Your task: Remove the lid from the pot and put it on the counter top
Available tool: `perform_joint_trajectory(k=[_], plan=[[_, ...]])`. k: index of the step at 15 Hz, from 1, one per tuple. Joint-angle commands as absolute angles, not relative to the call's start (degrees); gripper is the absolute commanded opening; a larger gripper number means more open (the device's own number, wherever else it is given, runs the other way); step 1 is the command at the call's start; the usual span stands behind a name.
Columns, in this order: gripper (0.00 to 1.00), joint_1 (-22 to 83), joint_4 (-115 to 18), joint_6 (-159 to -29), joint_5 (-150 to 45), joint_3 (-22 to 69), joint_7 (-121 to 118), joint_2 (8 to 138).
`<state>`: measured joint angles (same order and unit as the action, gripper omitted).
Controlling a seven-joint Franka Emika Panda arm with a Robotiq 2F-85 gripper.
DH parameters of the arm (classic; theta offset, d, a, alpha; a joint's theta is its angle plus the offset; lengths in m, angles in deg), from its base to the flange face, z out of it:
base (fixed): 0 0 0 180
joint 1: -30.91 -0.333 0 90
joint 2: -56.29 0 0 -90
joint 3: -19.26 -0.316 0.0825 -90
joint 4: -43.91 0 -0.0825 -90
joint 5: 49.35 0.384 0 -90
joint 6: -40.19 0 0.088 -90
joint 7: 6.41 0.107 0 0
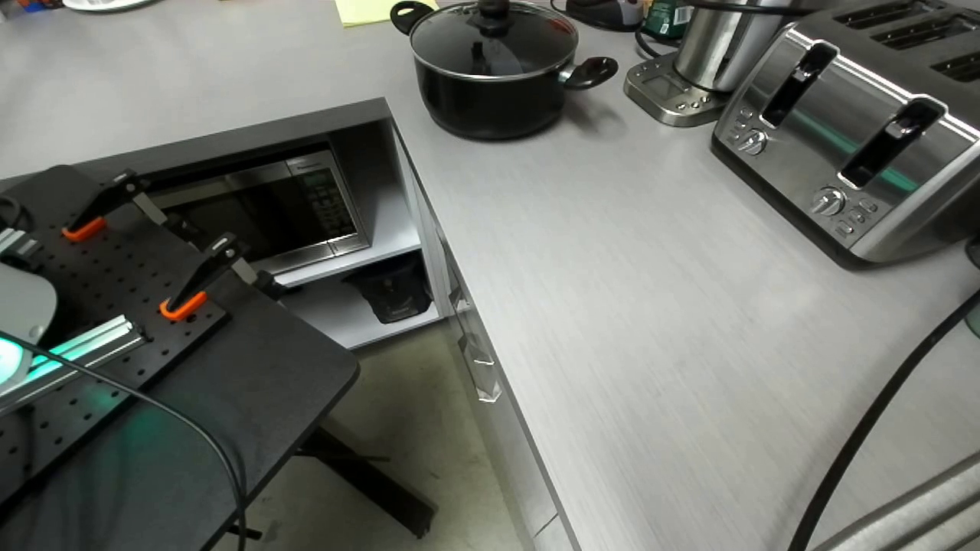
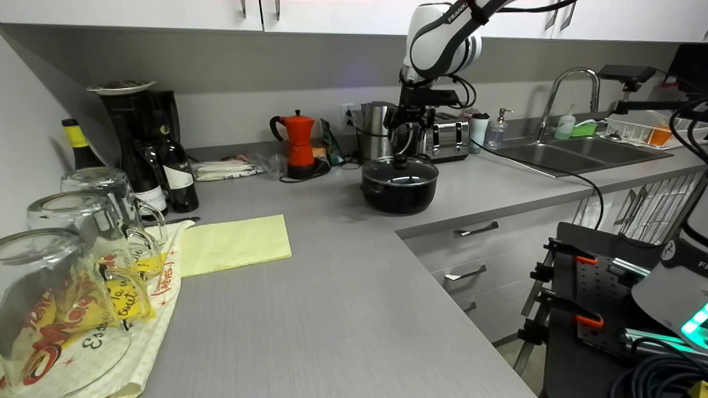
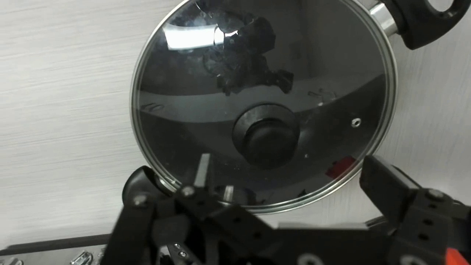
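The black pot (image 1: 494,107) stands on the light-grey counter top (image 1: 612,306); the pot (image 2: 401,196) also shows in an exterior view near the counter's inner corner. The glass lid (image 1: 528,53) with its metal rim lies on the pot. Its black knob (image 3: 270,138) points up at the lid's centre. The lid (image 3: 184,121) fills the middle of the wrist view. My gripper (image 3: 289,171) is open and empty, its fingers spread wide with the knob between and beyond them in the picture. In an exterior view the gripper (image 2: 409,119) points down above the lid, apart from the knob.
A steel toaster (image 1: 857,153) and a steel container (image 2: 376,130) stand close behind the pot. A red moka pot (image 2: 300,141), yellow paper (image 2: 238,243) and glass mugs (image 2: 61,293) are also on the counter. A black cable (image 1: 865,428) crosses the counter. The black table (image 1: 253,383) stands apart.
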<state>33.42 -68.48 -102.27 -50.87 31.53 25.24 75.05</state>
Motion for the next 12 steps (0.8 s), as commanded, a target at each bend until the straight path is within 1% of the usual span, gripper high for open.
perform_joint_trajectory(k=[1,12], plan=[[1.0,32.6,-64.9,-99.5,-52.6,32.7,29.1,78.5],[1.0,32.9,-58.2,-94.5,-52.0,33.6,32.7,85.5]])
